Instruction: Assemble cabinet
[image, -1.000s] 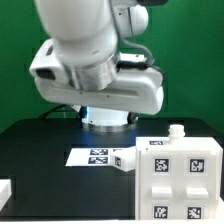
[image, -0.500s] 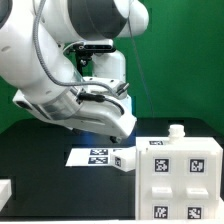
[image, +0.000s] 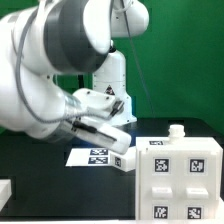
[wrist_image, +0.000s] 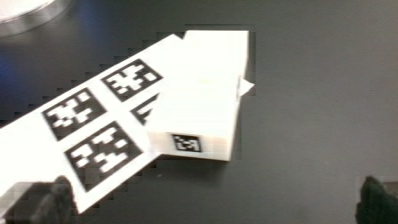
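Observation:
The cabinet's large white box (image: 180, 182) stands at the exterior view's lower right, with several square tags on its face and a small white knob (image: 177, 130) on top. A smaller long white cabinet part (image: 122, 160) lies across the right end of the marker board (image: 92, 156), beside that box. In the wrist view this part (wrist_image: 205, 95) lies over the marker board's (wrist_image: 98, 125) end, a small tag on its near end. My gripper (wrist_image: 206, 205) is open and empty above the table, close to the part's tagged end. Both dark fingertips (wrist_image: 32, 200) show at the frame's corners.
The white robot arm (image: 60, 70) fills the upper left of the exterior view and hangs over the marker board. Another small white piece (image: 5, 190) sits at the exterior view's lower left edge. The arm's round base (wrist_image: 27, 12) shows at a corner of the wrist view.
The arm has swung toward the exterior view's left and come lower over the marker board. The cabinet parts have not moved.

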